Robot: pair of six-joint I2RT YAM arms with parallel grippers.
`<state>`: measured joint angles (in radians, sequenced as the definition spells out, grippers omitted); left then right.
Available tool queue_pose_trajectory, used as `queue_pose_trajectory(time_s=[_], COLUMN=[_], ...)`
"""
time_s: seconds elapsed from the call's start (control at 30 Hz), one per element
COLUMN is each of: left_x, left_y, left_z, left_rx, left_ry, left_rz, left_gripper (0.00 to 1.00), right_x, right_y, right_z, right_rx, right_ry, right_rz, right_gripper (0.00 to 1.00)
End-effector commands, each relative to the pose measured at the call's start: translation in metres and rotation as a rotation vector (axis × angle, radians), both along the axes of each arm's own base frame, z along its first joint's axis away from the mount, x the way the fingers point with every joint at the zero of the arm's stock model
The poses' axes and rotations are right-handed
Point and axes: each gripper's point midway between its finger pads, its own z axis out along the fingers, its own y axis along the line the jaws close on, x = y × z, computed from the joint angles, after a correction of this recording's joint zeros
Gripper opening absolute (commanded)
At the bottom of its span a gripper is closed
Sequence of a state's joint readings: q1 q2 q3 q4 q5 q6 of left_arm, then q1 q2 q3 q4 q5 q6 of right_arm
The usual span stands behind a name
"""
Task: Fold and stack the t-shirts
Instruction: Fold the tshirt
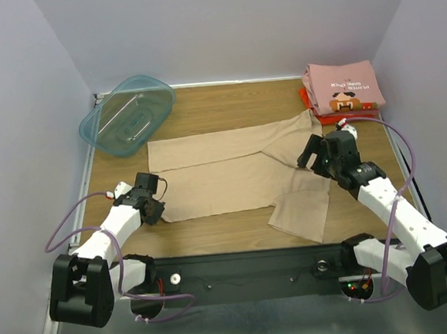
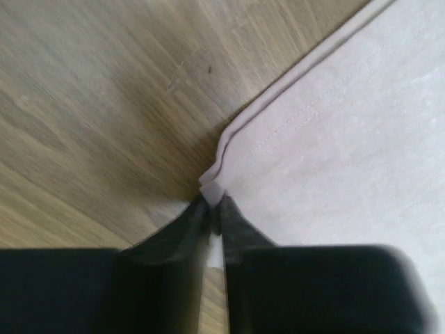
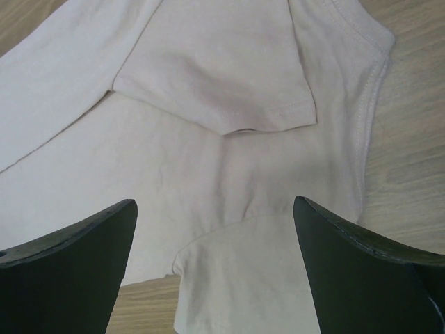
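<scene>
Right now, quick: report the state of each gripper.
Left gripper: closed, pinching a hem corner of the tan t-shirt.
Right gripper: open, holding nothing, above the same shirt.

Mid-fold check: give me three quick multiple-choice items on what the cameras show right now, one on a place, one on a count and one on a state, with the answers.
1. Where does the folded pink shirt lie?
A. at the near left
B. on the red-orange shirt, at the far right corner
C. in the middle, spread flat

2. How many shirts lie spread out unfolded?
A. one
B. two
C. three

3. How is the left hand?
A. open over bare wood
B. open over the pink shirt
C. shut on a corner of the tan shirt

Answers:
1 B: the top view shows red-orange cloth edging out beneath it.
2 A: only the tan shirt is spread out; the other two sit stacked.
3 C: the left wrist view shows the hand pinched shut on the hem corner.
</scene>
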<state>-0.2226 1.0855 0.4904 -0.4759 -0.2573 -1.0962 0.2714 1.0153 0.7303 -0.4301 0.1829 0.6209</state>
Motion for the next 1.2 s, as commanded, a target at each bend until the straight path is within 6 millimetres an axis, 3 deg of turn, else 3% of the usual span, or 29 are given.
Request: queue_pose_trajectory(time_s=[0.0,0.1,0.23,0.4,0.6,0.73,0.9,1.17], left_x=[-0.004,-0.004,-0.003,-0.002,-0.002,-0.001,-0.001,0.0], left_y=[0.001,0.0,-0.001,-0.003,-0.003,-0.004,-0.005,-0.006], left_z=[-0.003,-0.003,-0.002,0.001,0.003,0.004,0.004,0.009], left_rx=[0.0,-0.001,-0.003,-0.012,-0.015,-0.015,-0.022,-0.027], left_ry=[0.003,0.001,-0.005,-0.024,-0.039,-0.046,-0.046,-0.072], left_rz=[0.013,0.004,-0.017,-0.03,-0.038,-0.049,-0.057,-0.067], left_gripper=[0.0,0.0,0.0,0.0,0.0,0.0,0.0,0.0], right_x=[-0.018,-0.041,-0.091,-0.128,-0.166,-0.178,-0.174,-0.18], right_y=[0.005,0.014,0.024,0.045,0.031,0.032,0.031,0.033], right_z=[-0.005,-0.017,-0.051,-0.063,-0.094,-0.106,-0.106,-0.126], right_rx=[0.048,0.081,0.067,0.065,-0.015,0.019,0.011,-0.02], right_ry=[0.034,0.097,0.231,0.314,0.469,0.52,0.516,0.59], right_rz=[0.011,0.067,0.087,0.121,0.062,0.049,0.023,0.019], right_gripper=[1.0,1.0,1.0,1.0,1.0,1.0,1.0,0.9])
